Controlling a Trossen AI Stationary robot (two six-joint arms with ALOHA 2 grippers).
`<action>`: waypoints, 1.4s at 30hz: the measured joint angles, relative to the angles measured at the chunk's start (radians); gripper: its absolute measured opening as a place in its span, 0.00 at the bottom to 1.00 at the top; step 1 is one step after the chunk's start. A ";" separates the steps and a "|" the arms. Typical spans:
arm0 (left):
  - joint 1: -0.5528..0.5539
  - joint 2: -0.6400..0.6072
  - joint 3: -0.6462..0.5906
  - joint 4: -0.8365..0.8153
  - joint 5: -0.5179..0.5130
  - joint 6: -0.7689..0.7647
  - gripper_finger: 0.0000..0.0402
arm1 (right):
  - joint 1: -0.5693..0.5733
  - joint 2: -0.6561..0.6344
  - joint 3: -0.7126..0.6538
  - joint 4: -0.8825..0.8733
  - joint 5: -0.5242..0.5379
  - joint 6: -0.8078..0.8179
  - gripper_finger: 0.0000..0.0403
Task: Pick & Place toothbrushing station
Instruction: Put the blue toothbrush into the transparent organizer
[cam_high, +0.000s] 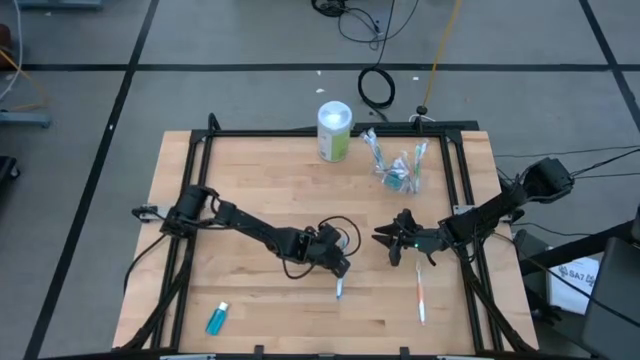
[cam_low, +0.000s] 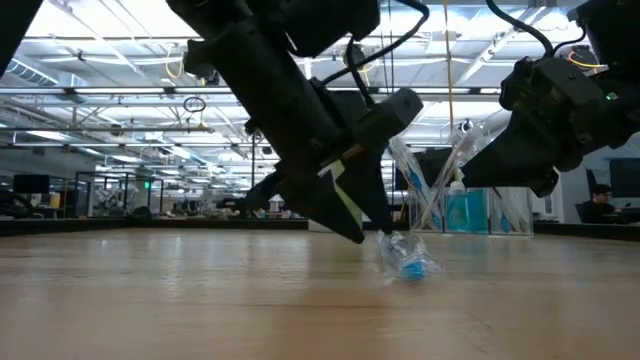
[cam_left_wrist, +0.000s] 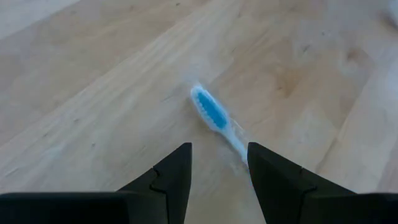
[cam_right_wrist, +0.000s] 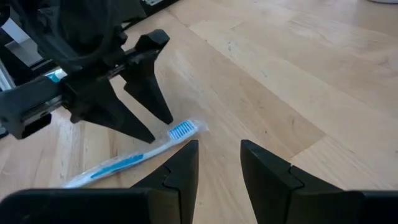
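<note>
Blue toothbrush (cam_left_wrist: 214, 115) between left gripper's (cam_left_wrist: 219, 163) parted fingers.

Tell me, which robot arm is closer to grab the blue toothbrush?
The left. Its gripper is open and right over the blue toothbrush, whose handle runs between the fingers. The right gripper, also open, hangs off to the side.
</note>
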 joint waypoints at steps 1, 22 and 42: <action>0.002 0.000 0.000 -0.003 0.001 0.000 0.40 | 0.000 0.000 0.000 0.000 0.000 -0.001 0.28; 0.009 -0.002 0.000 0.027 0.007 0.036 0.40 | 0.000 0.000 0.000 -0.005 0.001 -0.001 0.28; 0.061 0.041 0.001 0.071 0.086 0.095 0.36 | 0.000 0.000 0.000 -0.006 0.001 -0.005 0.28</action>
